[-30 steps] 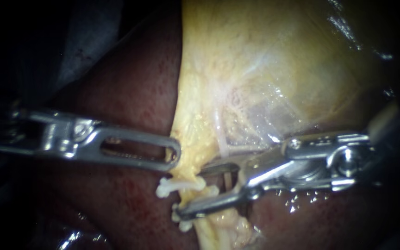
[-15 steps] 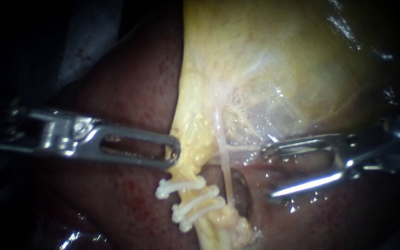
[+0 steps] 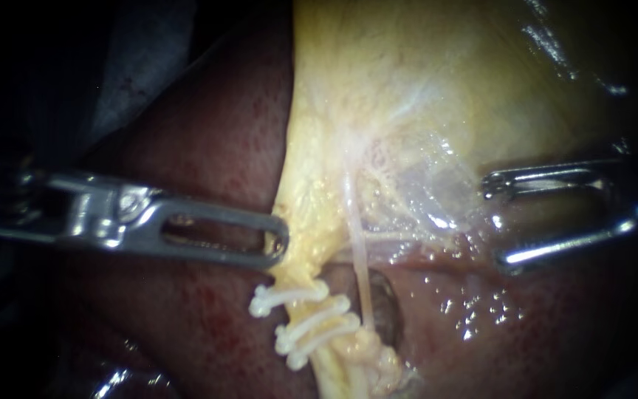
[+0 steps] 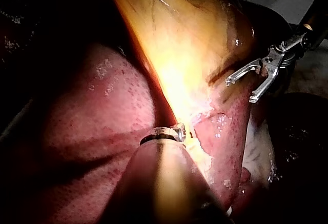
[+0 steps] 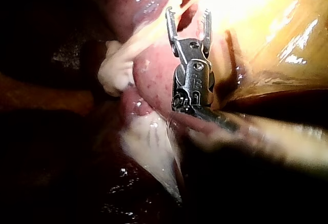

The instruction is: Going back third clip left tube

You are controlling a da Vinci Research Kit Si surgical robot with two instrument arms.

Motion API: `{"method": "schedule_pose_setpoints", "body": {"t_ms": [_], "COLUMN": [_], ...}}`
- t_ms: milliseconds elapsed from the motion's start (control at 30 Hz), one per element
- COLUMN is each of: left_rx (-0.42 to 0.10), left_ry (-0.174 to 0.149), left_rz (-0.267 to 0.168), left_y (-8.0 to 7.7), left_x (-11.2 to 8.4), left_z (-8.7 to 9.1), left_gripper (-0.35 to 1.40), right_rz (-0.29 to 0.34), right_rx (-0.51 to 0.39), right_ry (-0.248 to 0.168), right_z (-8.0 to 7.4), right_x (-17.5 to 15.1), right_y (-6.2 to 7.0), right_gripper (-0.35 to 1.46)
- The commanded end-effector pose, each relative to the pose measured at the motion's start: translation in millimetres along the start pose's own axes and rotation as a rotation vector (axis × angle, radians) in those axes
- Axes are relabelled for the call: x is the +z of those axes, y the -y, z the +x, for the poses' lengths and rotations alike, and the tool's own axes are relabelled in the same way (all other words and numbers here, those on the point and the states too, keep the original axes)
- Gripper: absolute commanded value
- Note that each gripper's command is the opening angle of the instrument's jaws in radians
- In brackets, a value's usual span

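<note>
The claw of our left instrument (image 3: 278,244) pinches the gallbladder (image 3: 422,89) edge, we judge to stretch the tube (image 3: 298,275) and show its clips (image 3: 311,325); our right instrument (image 3: 495,222) hangs well apart, claw spread and empty.

The left instrument (image 3: 278,244) reaches in almost level from the left edge to mid-frame, its 2 jaws pressed together on the edge of the gallbladder (image 3: 422,89). The right instrument (image 3: 492,222) enters at the right edge, mid-height, pointing left. Its 2 jaws are spread wide and grip nothing.
</note>
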Motion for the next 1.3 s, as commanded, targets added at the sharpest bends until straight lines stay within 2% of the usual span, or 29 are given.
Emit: {"method": "schedule_pose_setpoints", "body": {"t_ms": [33,233,400,567,767,1300], "left_rx": [0.000,0.001,0.002,0.000,-0.001,-0.001], "left_ry": [0.000,0.003,0.010,0.011,0.007,0.008], "left_rz": [0.000,-0.003,-0.011,-0.012,-0.010,-0.011], "left_y": [-0.1,-0.9,-1.4,-0.7,0.3,0.3], "left_x": [0.1,1.0,2.9,5.5,7.2,7.6], "left_z": [0.0,-0.6,-0.9,-0.8,-0.6,-0.7], "left_gripper": [-0.35,-0.35,-0.35,-0.35,-0.35,-0.35], "right_rz": [0.001,0.001,0.001,0.001,0.001,0.000], "right_rx": [0.000,0.000,0.000,0.000,0.000,0.000], "right_ry": [0.000,0.000,0.000,0.000,0.000,0.000], "right_z": [0.0,-0.1,-0.1,-0.1,-0.1,-0.1], "right_x": [0.0,0.0,0.0,0.1,0.1,0.1], "right_y": [0.0,0.1,0.2,0.2,0.3,0.3], "right_gripper": [0.57,0.58,0.58,0.58,0.58,0.58]}}
